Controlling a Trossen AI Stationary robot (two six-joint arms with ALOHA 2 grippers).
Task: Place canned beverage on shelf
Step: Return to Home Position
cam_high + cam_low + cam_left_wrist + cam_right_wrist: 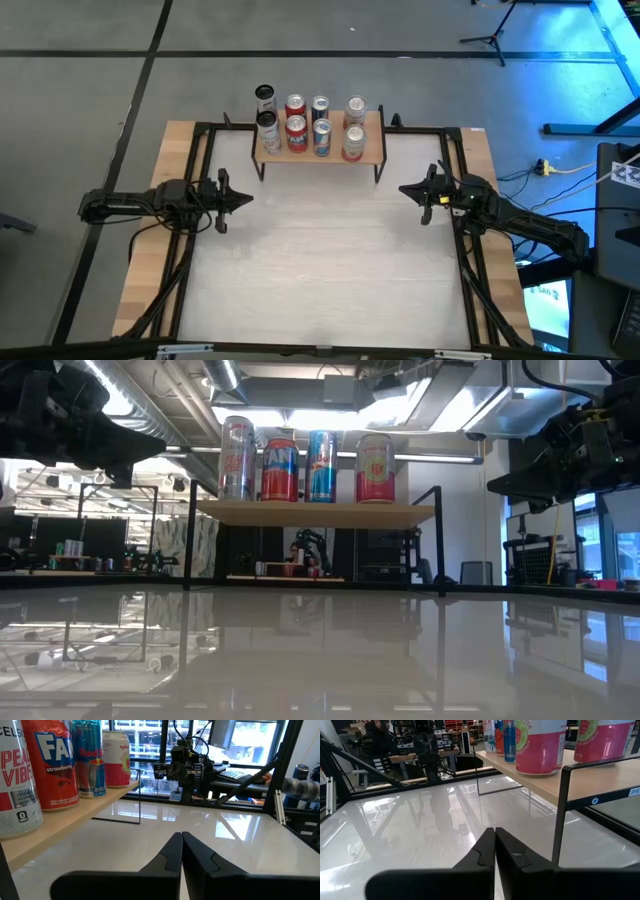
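Cans [321, 135] all on the far shelf [372, 135], job looks done. So left pincer [247, 198] and right pincer [404, 188] hang empty, pressed together, either side over the worktop [330, 260].

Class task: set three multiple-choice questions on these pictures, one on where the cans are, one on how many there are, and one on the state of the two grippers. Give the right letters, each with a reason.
1. Where do the cans stand?
A. on the shelf
B. in a basket
C. in a gripper

2. How many cans does the high view show?
A. three
B. eight
C. twelve

3. How are the left gripper and the right gripper?
A. both shut and empty
B. both wide open
C. each holding a can

Answers:
1 A: every can stands on the wooden top board.
2 B: there are two rows of four.
3 A: each wrist view shows its gripper closed with nothing held.
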